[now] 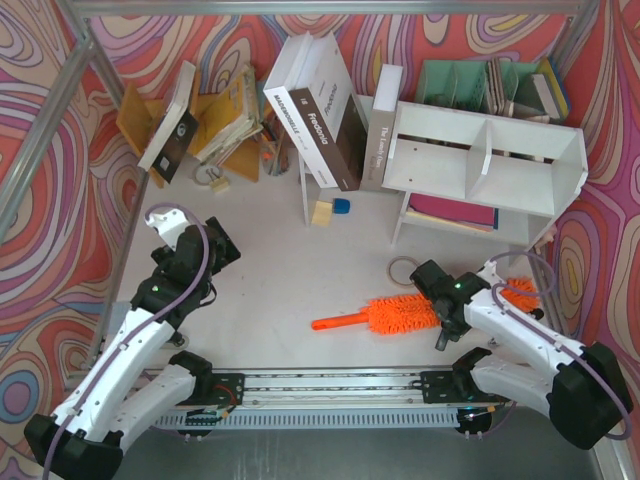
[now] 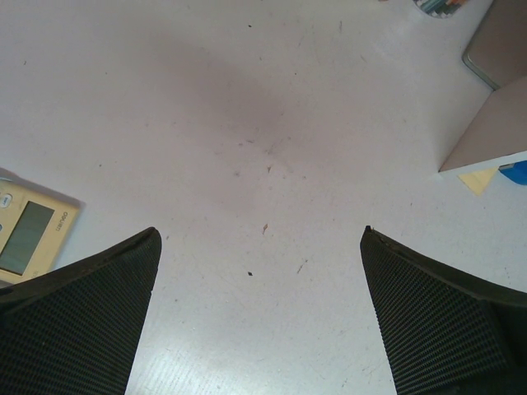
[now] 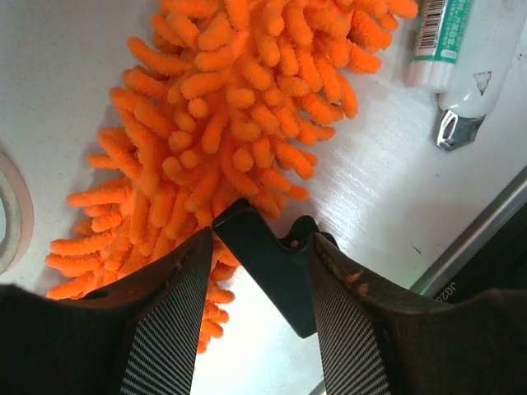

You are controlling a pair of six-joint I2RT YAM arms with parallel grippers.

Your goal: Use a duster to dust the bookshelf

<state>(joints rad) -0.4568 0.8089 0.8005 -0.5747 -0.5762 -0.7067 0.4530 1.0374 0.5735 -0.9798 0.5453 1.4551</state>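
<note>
Right fingers point(image 3: 165, 329) narrow, flanking dark tab point(image 3: 268, 271) at edge of duster point(image 3: 239, 123) head; can't tell if I've got grip. Left fingers point(image 2: 82, 321) wide, empty. Duster flat on worktop point(image 1: 280, 270) at 5 o'clock, handle toward 9. Bookshelf point(image 1: 485, 160) at 2 o'clock, not yet dusted, I judge; lift and wiping all left. Swirl-patterned walls point(image 1: 60, 150) around.

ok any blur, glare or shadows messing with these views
top external: evenly lit and sharp, soft shadow under the bookshelf; left wrist: faint grey shadow patch on the table, some glare at the bottom; right wrist: duster fibres crisp, slight sheen on the table beside them
</note>
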